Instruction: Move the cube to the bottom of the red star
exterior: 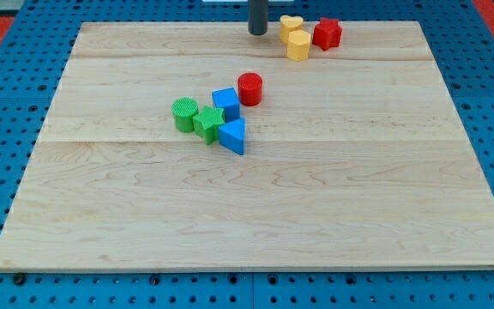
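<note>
A: Blue cube (225, 100), that's our piece, sitting near the middle of the wooden board (256, 206), a little toward the view's left and top.

B: Which way is it facing?

A: It sits flat, turned slightly so one corner leans toward the view's top right. No long axis to speak of, its sides look even.

B: Neighbours?

A: Crowded. Red cylinder (250, 88) just beside it on the upper right, seemingly touching. Green star (208, 123) pressed in at the lower left, blue triangular block (233, 136) right below, and a green cylinder (184, 113) on the view's left end of the cluster.

B: And the red star?

A: Red star (327, 33) is well apart, up at the view's top edge, right of centre. Touching its left side is a yellow block (298, 45), with a yellow heart (291, 24) just behind that one.

B: Where's the rod?

A: My tip (257, 33) rests at the top edge, just left of the yellow pair, well away from the cube. Jaws? None here, only a plain rod, holding nothing.
</note>
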`<state>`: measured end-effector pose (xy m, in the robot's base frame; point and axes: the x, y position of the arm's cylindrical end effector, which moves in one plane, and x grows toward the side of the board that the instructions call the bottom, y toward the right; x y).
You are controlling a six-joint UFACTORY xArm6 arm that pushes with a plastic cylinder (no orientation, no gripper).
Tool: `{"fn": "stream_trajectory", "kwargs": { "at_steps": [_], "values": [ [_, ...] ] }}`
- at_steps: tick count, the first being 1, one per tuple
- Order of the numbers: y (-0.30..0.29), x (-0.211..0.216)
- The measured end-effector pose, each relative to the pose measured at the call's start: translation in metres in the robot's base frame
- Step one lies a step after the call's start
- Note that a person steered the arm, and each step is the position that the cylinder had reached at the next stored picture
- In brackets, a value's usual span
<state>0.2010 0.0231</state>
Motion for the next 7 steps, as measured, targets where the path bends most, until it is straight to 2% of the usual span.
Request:
{"fn": "stream_trajectory", "kwargs": {
  "at_steps": [1, 2, 3, 4, 5, 6, 7],
  "values": [
    [0.033, 0.013],
    [0.023, 0.047],
    [-0.077, 0.055],
    [-0.142, 0.1],
    [-0.182, 0.188],
    [-0.155, 0.237],
    [-0.073, 0.218]
  ]
}}
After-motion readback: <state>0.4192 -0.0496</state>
